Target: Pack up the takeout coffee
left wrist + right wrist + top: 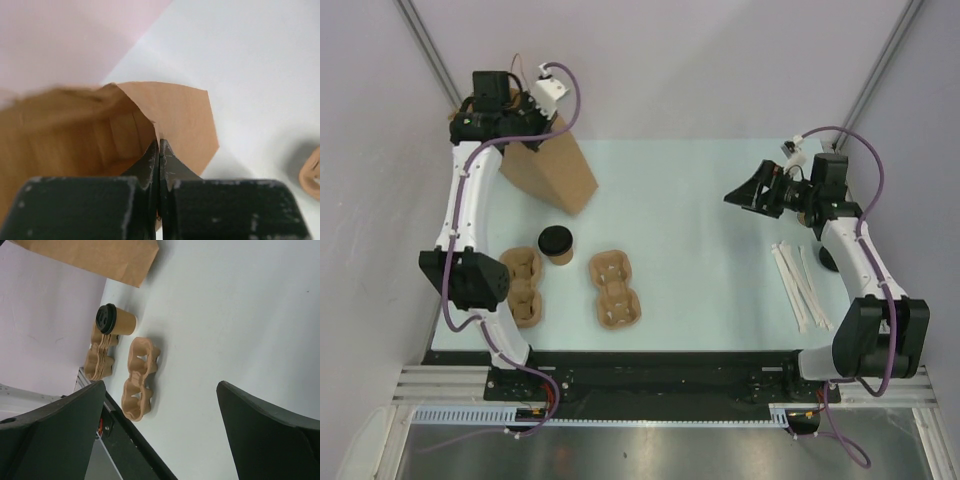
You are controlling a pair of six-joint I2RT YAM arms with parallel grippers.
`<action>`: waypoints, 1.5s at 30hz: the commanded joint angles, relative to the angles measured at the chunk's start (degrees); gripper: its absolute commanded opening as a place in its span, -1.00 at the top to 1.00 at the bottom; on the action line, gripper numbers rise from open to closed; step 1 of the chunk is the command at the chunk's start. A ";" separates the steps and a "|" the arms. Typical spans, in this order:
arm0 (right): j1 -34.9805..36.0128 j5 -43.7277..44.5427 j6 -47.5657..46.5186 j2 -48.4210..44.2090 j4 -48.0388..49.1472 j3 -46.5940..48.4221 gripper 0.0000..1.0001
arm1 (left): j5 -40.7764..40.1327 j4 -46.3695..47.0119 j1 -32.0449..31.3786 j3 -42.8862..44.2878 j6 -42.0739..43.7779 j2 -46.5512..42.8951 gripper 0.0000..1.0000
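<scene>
The takeout coffee [556, 243], a tan paper cup with a black lid, stands on the table just in front of the brown paper bag [552, 168]. It also shows in the right wrist view [116, 320], lying sideways in the picture. My left gripper [533, 132] is at the bag's top and is shut on the bag's rim [159, 140], with the bag's open inside [75, 135] showing to the left of the fingers. My right gripper [738, 193] hovers open and empty at the right side of the table, far from the cup, its fingers [55, 435] wide apart.
A stack of tan pulp cup carriers [520, 285] lies by the left arm. A single carrier [615, 290] lies to its right, also in the right wrist view [140, 377]. White wrapped straws [800, 285] lie at the right. A dark object [826, 262] sits partly hidden behind the right arm.
</scene>
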 commanded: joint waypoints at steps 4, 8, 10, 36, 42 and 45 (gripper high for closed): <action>-5.02 -2.01 -3.58 -6.13 -3.01 3.20 -0.99 | 1.19 6.21 -14.33 4.33 -1.01 -2.46 1.00; -9.41 -2.27 -4.99 -8.76 -4.94 5.57 -0.99 | 1.36 3.31 -21.10 2.93 -2.42 -4.04 1.00; -12.40 -2.54 -5.86 -9.56 -5.47 6.63 -0.99 | 0.14 2.52 -25.75 -0.49 -2.33 -6.49 1.00; -17.20 -7.29 -34.79 -7.45 -37.74 46.54 -0.99 | -0.92 0.48 -59.87 -36.70 -4.36 -30.03 0.98; 0.66 7.73 -39.00 -3.79 -37.20 50.64 -0.99 | -1.36 1.46 -60.40 -42.69 0.03 -34.02 0.81; 9.72 15.89 -40.85 1.49 -39.40 58.81 -1.00 | -3.38 5.13 -60.40 -45.14 2.85 -35.07 0.67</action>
